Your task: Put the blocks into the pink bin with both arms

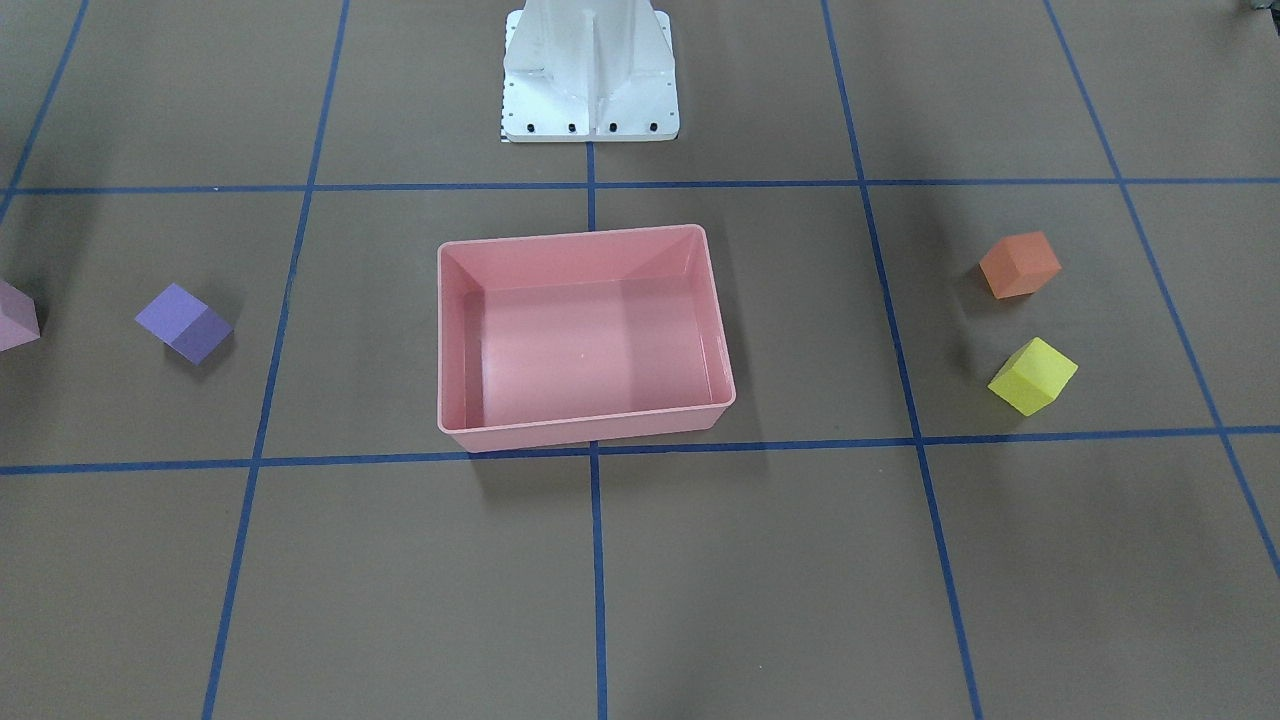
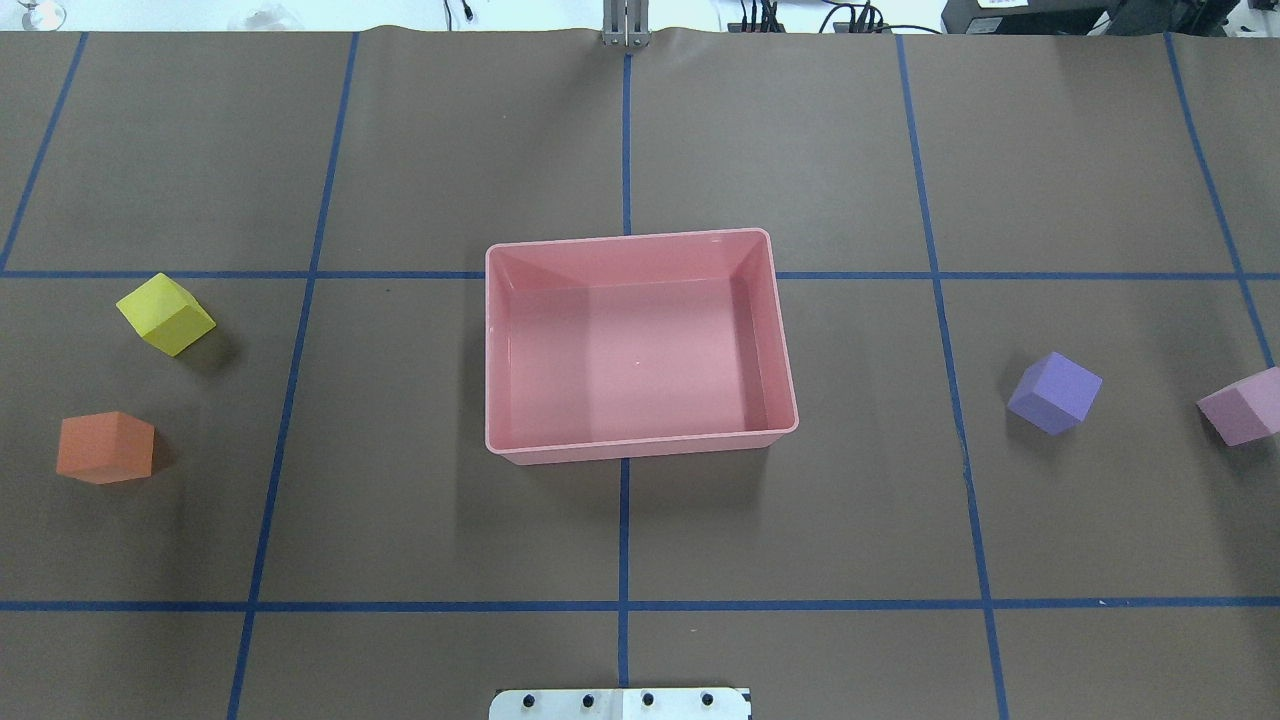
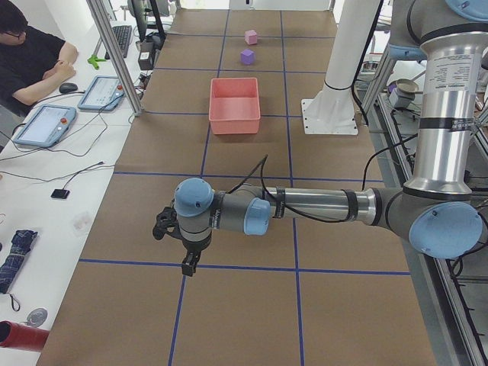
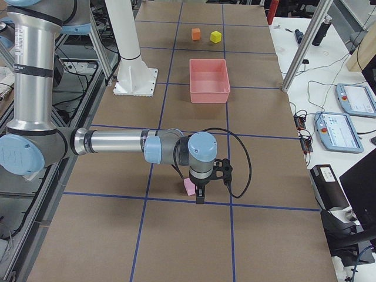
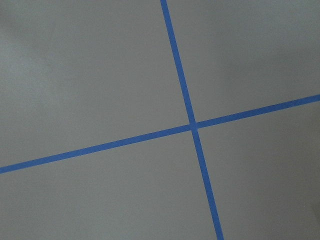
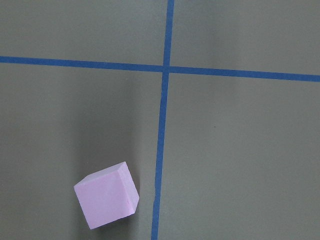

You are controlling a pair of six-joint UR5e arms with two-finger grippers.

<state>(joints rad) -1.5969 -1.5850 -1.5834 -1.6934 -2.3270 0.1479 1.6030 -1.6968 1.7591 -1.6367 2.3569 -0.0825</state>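
The pink bin (image 2: 640,445) stands empty at the table's middle and also shows in the front view (image 1: 585,425). The yellow block (image 2: 166,314) and the orange block (image 2: 106,447) lie to its left. The purple block (image 2: 1054,392) and the pale pink block (image 2: 1243,405) lie to its right. The left gripper (image 3: 187,259) hangs over bare table; I cannot tell whether it is open or shut. The right gripper (image 4: 200,197) hangs just beside the pale pink block (image 4: 189,186), state unclear. The right wrist view shows that block (image 6: 106,201) at its lower left.
A white pedestal (image 1: 590,75) stands behind the bin. Blue tape lines (image 2: 624,520) grid the brown table. An operator (image 3: 30,61) sits at a side desk with tablets. The left wrist view shows only a tape crossing (image 5: 193,125).
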